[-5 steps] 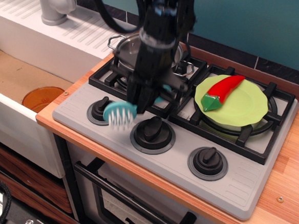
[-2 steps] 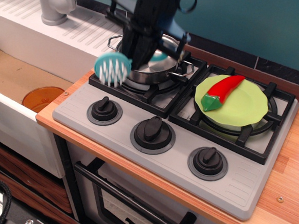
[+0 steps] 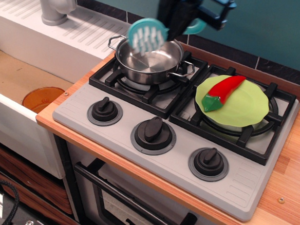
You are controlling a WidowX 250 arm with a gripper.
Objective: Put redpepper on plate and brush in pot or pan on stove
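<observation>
Hanging crosswise from the tool (image 3: pixel 178 23), brush (image 3: pixel 146 35) bristles face forward.

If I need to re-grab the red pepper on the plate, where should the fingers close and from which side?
Come straight down from above and close across the middle of the redpepper. It lies flat on the lime-green plate, running diagonally with its green stem cap toward the front knobs. The mid-body is likely the steadiest part to pinch, since the tip tapers.

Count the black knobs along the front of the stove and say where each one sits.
3, none apparently hidden. The left knob sits in front of the burner with the steel pot; the middle knob is between the burners; the right knob is in front of the green plate.
</observation>
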